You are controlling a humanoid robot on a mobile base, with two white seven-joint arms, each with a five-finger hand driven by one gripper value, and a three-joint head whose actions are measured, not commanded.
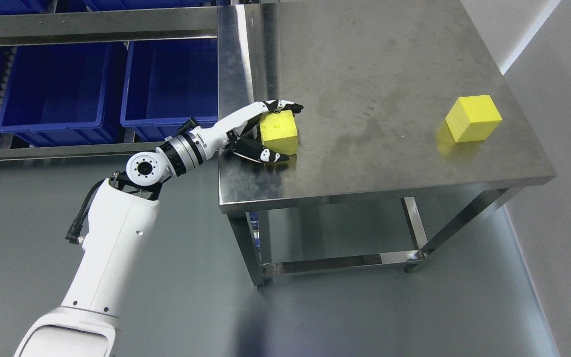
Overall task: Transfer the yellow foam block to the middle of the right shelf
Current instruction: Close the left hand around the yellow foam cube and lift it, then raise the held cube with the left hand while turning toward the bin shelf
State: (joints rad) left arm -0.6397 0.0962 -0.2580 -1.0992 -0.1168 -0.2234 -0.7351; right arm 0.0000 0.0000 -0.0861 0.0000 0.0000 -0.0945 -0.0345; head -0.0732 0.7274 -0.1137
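A yellow foam block [279,130] rests on the steel table [389,74] near its left edge. My left hand [290,133] reaches in from the lower left and closes around this block. Its fingers [285,105] lie along the block's far top edge and the thumb [265,154] presses against the near side. A second yellow foam block [473,118] stands alone near the table's right edge, far from the hand. My right arm does not show.
Blue bins [57,89] sit in a steel rack [92,22] to the left of the table, behind my left arm. The table has a lower frame bar [340,262] over a grey floor. A white wall [553,74] runs along the right.
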